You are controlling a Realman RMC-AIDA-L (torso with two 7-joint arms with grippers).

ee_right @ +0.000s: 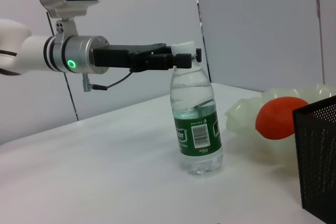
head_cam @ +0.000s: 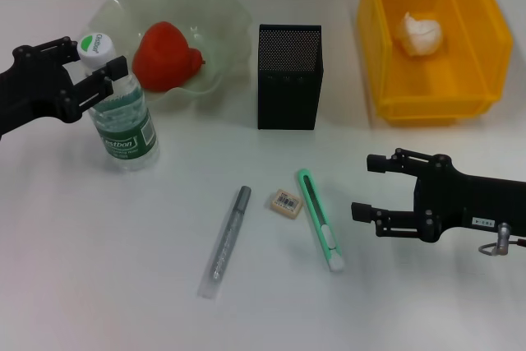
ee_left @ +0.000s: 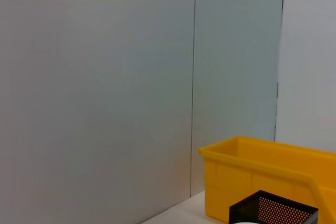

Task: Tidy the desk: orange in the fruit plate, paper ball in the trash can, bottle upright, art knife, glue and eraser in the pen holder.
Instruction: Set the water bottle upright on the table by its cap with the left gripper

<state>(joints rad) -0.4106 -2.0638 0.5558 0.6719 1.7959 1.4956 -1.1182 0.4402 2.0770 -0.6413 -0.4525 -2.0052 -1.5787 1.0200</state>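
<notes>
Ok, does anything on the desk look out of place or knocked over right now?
Nothing is spilled or toppled. The bottle stands upright, with the left tool around its neck. Still loose on the desk, outside the pen holder, are the glue, the eraser and the art knife.

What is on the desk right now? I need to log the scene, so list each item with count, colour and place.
desk: one, white, under everything.
fruit plate: one, pale green, back left.
orange: one, red-orange, in the fruit plate.
bottle: one, clear with green label, upright, front of the plate.
pen holder: one, black mesh, back centre.
trash can: one, yellow, back right.
paper ball: one, white, in the trash can.
glue: one, grey, lying front centre.
eraser: one, beige, between glue and knife.
art knife: one, mint-green, lying right of eraser.
left gripper: black, at the bottle's neck.
right gripper: black, open, beside the knife.
</notes>
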